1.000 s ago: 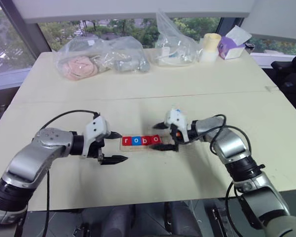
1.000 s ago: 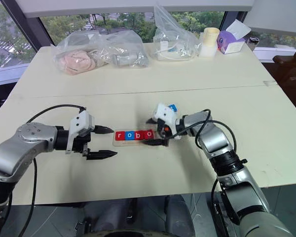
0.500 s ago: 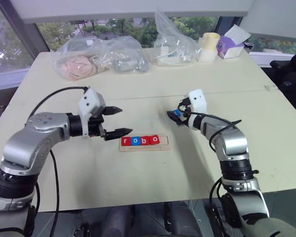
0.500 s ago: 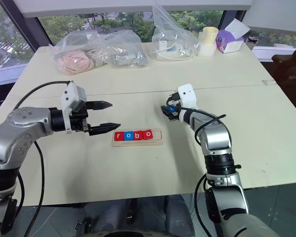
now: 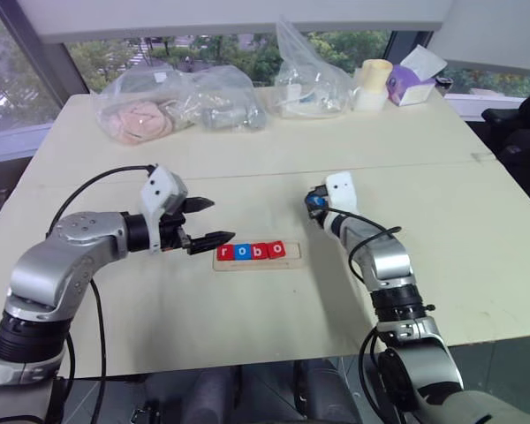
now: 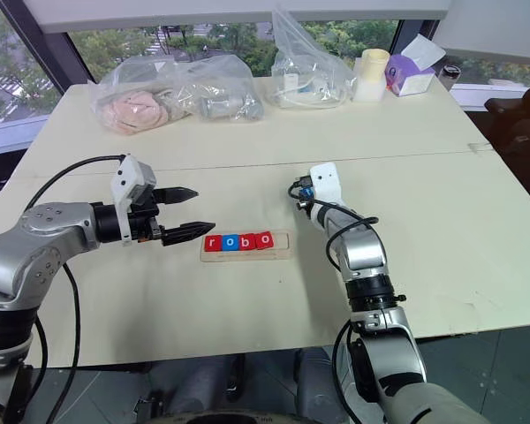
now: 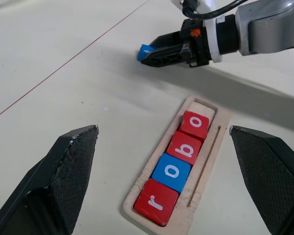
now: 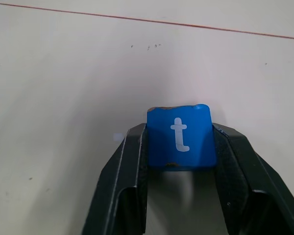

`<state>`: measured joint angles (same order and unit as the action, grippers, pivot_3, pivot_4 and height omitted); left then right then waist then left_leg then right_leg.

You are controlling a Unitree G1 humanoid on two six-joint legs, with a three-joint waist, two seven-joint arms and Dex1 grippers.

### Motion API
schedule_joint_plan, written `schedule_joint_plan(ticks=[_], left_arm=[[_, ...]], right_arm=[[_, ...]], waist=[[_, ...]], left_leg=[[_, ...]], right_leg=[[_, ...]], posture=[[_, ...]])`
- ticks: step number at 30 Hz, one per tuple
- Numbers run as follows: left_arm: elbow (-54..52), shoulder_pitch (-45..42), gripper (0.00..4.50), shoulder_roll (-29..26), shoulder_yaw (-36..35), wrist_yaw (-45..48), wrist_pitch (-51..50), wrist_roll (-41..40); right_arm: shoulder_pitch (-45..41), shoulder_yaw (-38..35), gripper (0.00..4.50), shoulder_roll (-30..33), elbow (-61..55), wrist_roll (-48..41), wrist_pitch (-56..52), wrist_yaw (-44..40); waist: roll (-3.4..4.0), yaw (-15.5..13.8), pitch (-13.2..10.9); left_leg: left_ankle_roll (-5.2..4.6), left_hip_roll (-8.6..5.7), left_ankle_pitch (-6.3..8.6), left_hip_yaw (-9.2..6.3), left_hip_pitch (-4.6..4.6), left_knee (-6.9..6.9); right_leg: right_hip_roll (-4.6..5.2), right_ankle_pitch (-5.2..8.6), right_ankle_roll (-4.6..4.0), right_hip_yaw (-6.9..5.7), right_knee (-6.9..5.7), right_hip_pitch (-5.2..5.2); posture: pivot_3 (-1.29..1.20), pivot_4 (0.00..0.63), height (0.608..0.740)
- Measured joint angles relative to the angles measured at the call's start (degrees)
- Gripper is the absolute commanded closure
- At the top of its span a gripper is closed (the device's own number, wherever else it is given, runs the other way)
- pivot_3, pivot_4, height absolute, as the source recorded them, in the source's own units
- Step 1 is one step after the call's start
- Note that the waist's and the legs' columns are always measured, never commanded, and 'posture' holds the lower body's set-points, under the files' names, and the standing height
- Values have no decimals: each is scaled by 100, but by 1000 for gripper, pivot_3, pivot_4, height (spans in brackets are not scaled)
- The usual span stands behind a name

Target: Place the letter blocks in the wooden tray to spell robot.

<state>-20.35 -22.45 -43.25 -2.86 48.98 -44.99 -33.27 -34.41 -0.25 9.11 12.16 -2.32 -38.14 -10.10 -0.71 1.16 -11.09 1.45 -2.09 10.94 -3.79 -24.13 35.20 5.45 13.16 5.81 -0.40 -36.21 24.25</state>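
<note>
The wooden tray (image 5: 292,252) lies mid-table holding red and blue letter blocks (image 5: 250,252) that read r, o, b, o, with its right end slot (image 7: 201,106) bare. A blue letter block marked t (image 8: 180,134) sits pinched between the fingers of my right gripper (image 5: 314,201), which is shut on it, behind and right of the tray. My left gripper (image 5: 217,219) hovers open just left of the tray, its wide-spread fingers (image 7: 63,181) holding nothing.
Clear plastic bags (image 5: 177,102) with soft items and another bag (image 5: 309,79) line the table's far edge. Beside them stand a pale roll (image 5: 377,84) and a purple tissue box (image 5: 412,79). A thin red seam (image 8: 137,19) crosses the tabletop.
My right gripper left the tray's right end, swung back and to the right, turned its wrist and shut on the blue t block. The left gripper rose from beside the tray's left end.
</note>
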Motion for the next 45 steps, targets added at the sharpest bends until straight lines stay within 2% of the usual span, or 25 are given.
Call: schedule_joint_plan(ticks=[5,8,14,16,22,28,29,33,35,38,42,45], left_arm=[[13,43,0,0,166,125,190,87],[15,120,0,-71,359,245,351,255],[20,131,0,-134,798,539,614,536],[-31,123,0,-119,942,661,625,535],[-220,-19,0,-151,1207,1052,624,520],[-151,-66,0,-143,1320,1146,668,585],[-136,-65,0,-143,1320,1168,676,593],[-58,-65,0,-176,1317,1236,683,635],[-48,-65,0,-203,1308,1298,686,630],[-29,-60,0,-352,1242,1503,685,537],[-33,-16,0,-612,1101,1913,673,309],[-33,-16,0,-688,1089,2083,683,268]], right_arm=[[83,-47,3283,29,-418,51,-99,219],[506,-600,3283,-222,-1773,-37,-980,713],[1242,-1628,3283,-1371,-4206,-119,-3584,1510],[1333,-1743,3283,-1644,-4669,-94,-4176,1651],[1334,-1937,3283,-1681,-5020,-12,-4969,1834],[1300,-1747,257,-1705,-4965,-78,-5039,1786],[1297,-1730,78,-1705,-4965,-90,-5043,1768],[1316,-1709,78,-1636,-4965,-121,-4985,1670],[1412,-1601,78,-1327,-4958,-189,-4773,1422],[1451,-1606,78,-337,-4897,-555,-4048,587],[2079,-1325,78,1705,-4503,-1092,-2234,-1517],[2369,-1193,78,2794,-3534,-1431,-803,-3264]], waist=[[0,-17,0],[0,-38,0],[5,-23,2],[7,-15,2],[7,-17,2],[7,-3,2],[7,-5,2],[7,-9,2],[9,-11,1],[9,-10,-1],[4,-20,-3],[3,-12,-5]], left_leg=[[0,1,0,0,-2,-3],[0,2,0,-4,-7,-6],[0,7,0,-2,-5,-6],[0,10,1,-1,-5,-6],[1,12,1,2,-8,-8],[0,13,1,4,-9,-11],[0,13,1,4,-9,-11],[0,13,1,4,-12,-9],[0,13,1,4,-17,-9],[0,12,1,8,-23,-8],[-12,9,9,14,-25,-10],[-15,9,10,24,-23,-6]], right_leg=[[0,1,0,1,1,2],[0,-1,4,2,2,6],[-2,6,-19,1,1,9],[-1,6,-21,1,1,12],[1,6,-22,1,7,13],[1,7,-22,1,8,17],[0,7,-22,1,9,17],[1,7,-21,1,11,17],[4,7,-21,0,13,20],[8,8,-19,0,20,20],[10,16,-8,-2,32,14],[11,16,-7,1,32,12]], posture=[[0,150,740],[0,150,740],[0,150,740],[0,150,740],[0,150,740],[0,150,740],[0,150,740],[0,150,740],[0,150,740],[0,150,740],[0,150,740],[0,150,740]])
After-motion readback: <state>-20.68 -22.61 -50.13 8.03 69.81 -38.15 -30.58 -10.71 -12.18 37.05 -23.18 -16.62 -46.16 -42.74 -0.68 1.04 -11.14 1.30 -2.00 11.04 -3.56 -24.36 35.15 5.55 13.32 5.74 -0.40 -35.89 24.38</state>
